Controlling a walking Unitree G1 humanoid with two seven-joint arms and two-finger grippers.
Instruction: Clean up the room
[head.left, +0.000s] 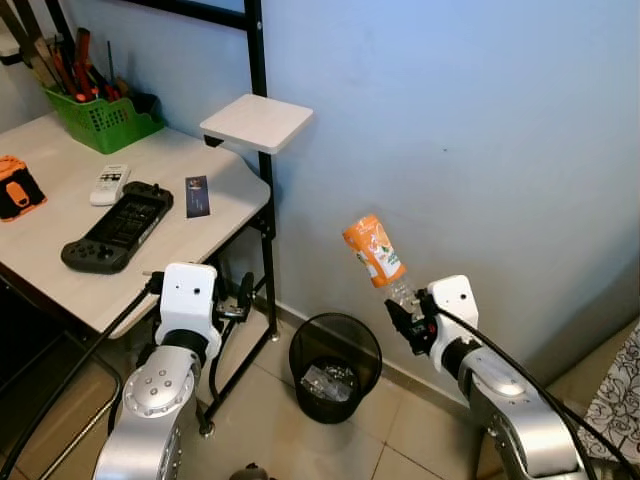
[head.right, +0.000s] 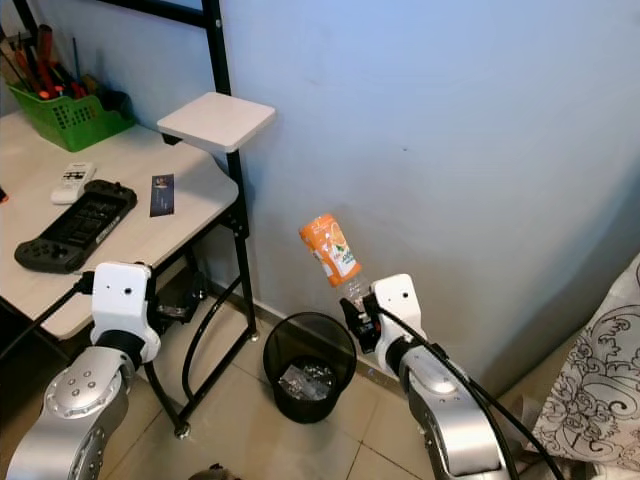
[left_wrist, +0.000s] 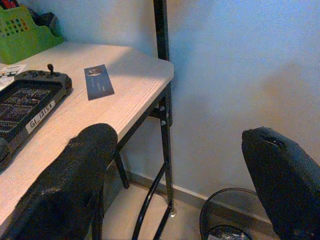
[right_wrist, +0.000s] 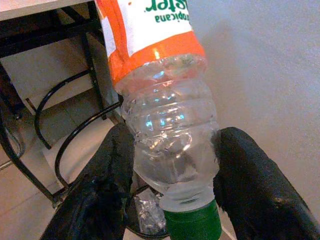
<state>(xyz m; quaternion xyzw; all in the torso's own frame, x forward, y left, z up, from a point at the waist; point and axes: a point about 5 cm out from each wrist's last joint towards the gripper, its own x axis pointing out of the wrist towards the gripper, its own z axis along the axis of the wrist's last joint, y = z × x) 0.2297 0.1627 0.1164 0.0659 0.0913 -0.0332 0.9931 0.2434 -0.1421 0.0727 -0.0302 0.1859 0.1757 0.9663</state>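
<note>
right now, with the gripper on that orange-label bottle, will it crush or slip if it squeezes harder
The bottle looks clear and empty, so probably light. Its thin ribbed wall between the right gripper fingers would likely dent under more squeeze. The grip sits low by the green cap, so the smooth, tilted plastic might slide or pivot.

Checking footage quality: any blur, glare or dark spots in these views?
Eye views: sharp, evenly lit. Right wrist view: glints on the plastic bottle, label readable, right gripper fingers soft at close range. Left wrist view: left gripper fingers blurred, dim under the desk.
</note>
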